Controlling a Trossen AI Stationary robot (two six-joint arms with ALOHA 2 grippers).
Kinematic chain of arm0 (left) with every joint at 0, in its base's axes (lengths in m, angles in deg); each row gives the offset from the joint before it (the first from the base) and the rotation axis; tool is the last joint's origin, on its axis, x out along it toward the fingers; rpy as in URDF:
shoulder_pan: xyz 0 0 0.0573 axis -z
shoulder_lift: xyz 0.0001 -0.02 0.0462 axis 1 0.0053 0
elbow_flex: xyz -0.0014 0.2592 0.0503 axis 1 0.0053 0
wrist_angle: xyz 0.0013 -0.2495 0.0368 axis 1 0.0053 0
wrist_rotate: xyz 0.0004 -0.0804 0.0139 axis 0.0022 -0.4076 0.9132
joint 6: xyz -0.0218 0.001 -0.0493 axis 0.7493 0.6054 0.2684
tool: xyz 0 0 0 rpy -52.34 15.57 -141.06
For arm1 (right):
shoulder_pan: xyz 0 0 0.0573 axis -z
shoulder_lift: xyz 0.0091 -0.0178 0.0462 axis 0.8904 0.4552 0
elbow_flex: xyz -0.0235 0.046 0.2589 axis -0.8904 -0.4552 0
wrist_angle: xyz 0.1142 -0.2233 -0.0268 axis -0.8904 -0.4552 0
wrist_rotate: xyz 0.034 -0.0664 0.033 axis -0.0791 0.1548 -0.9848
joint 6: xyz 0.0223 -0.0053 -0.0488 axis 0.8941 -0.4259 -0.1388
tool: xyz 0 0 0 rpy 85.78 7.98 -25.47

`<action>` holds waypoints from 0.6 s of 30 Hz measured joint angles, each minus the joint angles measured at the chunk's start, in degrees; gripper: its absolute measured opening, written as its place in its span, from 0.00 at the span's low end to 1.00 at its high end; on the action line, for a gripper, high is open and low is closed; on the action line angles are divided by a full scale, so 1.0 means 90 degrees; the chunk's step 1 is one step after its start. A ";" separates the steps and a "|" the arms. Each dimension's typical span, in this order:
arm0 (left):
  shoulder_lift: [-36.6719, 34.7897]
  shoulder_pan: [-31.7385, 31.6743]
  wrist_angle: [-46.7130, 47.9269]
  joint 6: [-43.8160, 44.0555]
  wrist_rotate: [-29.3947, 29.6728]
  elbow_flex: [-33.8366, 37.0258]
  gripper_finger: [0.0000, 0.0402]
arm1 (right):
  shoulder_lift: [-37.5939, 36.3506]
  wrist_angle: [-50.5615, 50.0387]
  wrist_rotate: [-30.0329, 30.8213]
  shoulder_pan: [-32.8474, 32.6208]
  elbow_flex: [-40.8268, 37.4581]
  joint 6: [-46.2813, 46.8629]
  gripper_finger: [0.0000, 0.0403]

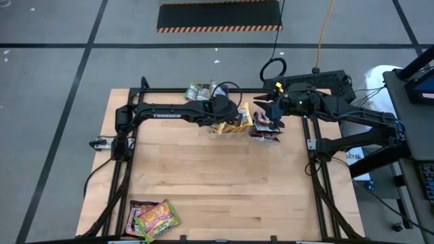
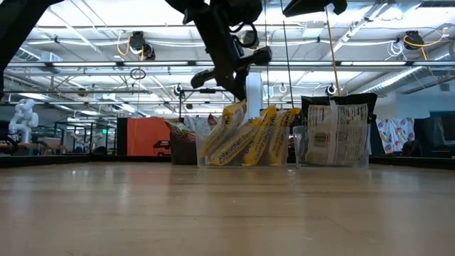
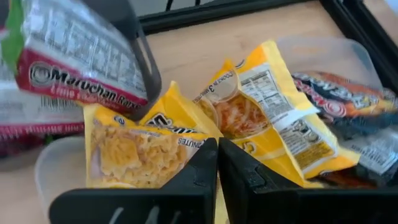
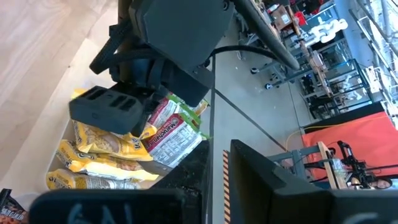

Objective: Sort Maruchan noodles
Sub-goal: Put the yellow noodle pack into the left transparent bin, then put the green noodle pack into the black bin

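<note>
The left gripper (image 3: 217,163) hangs over the middle clear tub (image 3: 53,163), its two dark fingers pressed together with nothing between them. Directly under the fingertips stand the yellow Maruchan packets (image 3: 140,149), leaning on edge. Just to one side lie green-edged packets (image 3: 68,59) in a dark grey box (image 1: 202,90); on the other side, dark brown-black packets (image 3: 339,109) fill a neighbouring tub. The right gripper (image 1: 272,112) waits high above that dark pile; whether it is open or holding anything I cannot tell. Well away from both, at the near table edge, several loose packets (image 1: 154,218) remain unsorted. Risk: a closed gripper dropping lower could snag a leaning yellow packet and tip it out.
</note>
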 joint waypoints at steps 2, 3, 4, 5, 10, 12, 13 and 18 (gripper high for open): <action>0.0000 -0.0003 -0.0049 -0.0484 0.0002 0.0000 0.05 | 0.0000 0.0018 0.0000 0.0000 0.0000 -0.0005 0.15; 0.0000 -0.0003 -0.0073 -0.0746 0.0003 0.0000 0.05 | 0.0000 0.0017 0.0000 0.0000 0.0000 -0.0005 0.15; 0.0000 -0.0003 -0.0107 -0.0984 0.0003 0.0000 0.05 | 0.0000 0.0016 0.0000 0.0000 0.0000 -0.0007 0.15; 0.0000 -0.0003 -0.0191 -0.1171 0.0002 0.0000 0.05 | 0.0000 0.0018 -0.0001 0.0000 0.0000 -0.0009 0.15; 0.0000 -0.0003 -0.0768 -0.1869 -0.0157 0.0000 0.05 | 0.0000 0.0023 -0.0002 0.0000 0.0000 -0.0019 0.15; 0.0000 -0.0003 -0.0868 -0.1922 -0.0179 0.0000 0.05 | 0.0000 0.0020 -0.0002 0.0000 0.0000 -0.0019 0.15; 0.0000 -0.0003 -0.0906 -0.1922 -0.0191 0.0000 0.05 | 0.0000 0.0019 -0.0001 0.0000 0.0000 -0.0017 0.15; -0.0071 0.0028 -0.0874 -0.2112 -0.0372 0.0000 0.05 | 0.0000 0.0018 0.0000 0.0000 0.0000 -0.0065 0.15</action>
